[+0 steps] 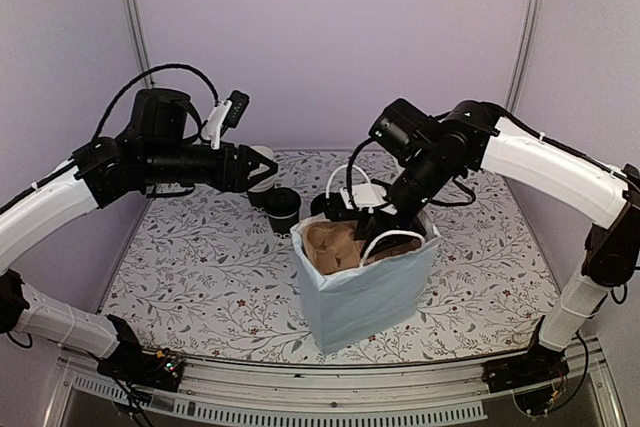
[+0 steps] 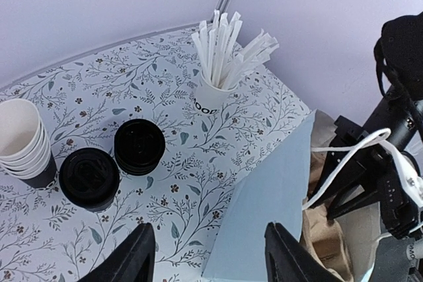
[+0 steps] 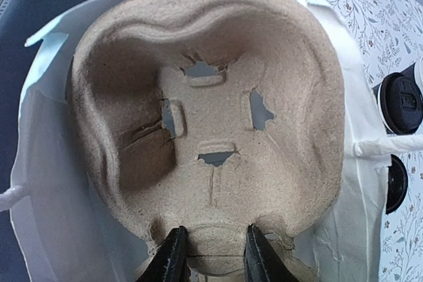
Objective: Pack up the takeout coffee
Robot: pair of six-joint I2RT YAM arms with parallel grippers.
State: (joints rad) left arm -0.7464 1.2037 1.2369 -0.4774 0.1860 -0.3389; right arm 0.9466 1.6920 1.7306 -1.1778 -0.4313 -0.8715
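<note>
Cup tray (image 3: 218, 117): rough, matt brown moulded pulp; bag (image 1: 365, 292): smooth, matt pale paper; black cup lid (image 2: 89, 177): faintly glossy plastic; counter (image 2: 198, 189): matt, floral-printed; straws (image 2: 228, 54): white paper wrappers.

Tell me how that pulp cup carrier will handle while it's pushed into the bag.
The cup carrier is moulded pulp, so probably light and fairly stiff, though its punched tabs look easy to tear. Held only by its middle in the right gripper, it may pivot. The paper bag looks floppy and could shift.

- Pale lilac walls (image 1: 330, 37) — plain, evenly lit, with silver posts (image 1: 127, 7) in the back corners.
- Table (image 1: 200, 287) with a grey leaf-print top — metal rail (image 1: 350, 387) along its near edge.
</note>
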